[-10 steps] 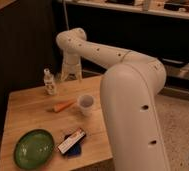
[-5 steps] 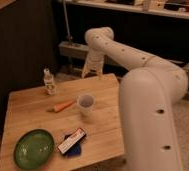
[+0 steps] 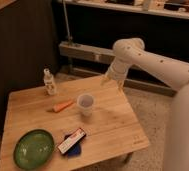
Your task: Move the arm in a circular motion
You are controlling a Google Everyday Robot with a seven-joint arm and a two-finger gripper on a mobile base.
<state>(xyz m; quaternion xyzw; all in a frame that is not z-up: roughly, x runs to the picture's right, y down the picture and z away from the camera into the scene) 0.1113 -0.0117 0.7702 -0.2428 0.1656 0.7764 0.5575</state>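
The white arm (image 3: 153, 64) reaches from the right over the far right edge of the wooden table (image 3: 113, 127), its pale gripper (image 3: 113, 80) hanging well above the boards, its state impossible to tell. The circular sweep seems partway through; how much remains is unclear.

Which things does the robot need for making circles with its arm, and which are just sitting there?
Needed: the arm, and its hand at the end, near the table's far right corner.

Just sitting there: bottle, carrot, cup, green bowl, packet, all on the table.
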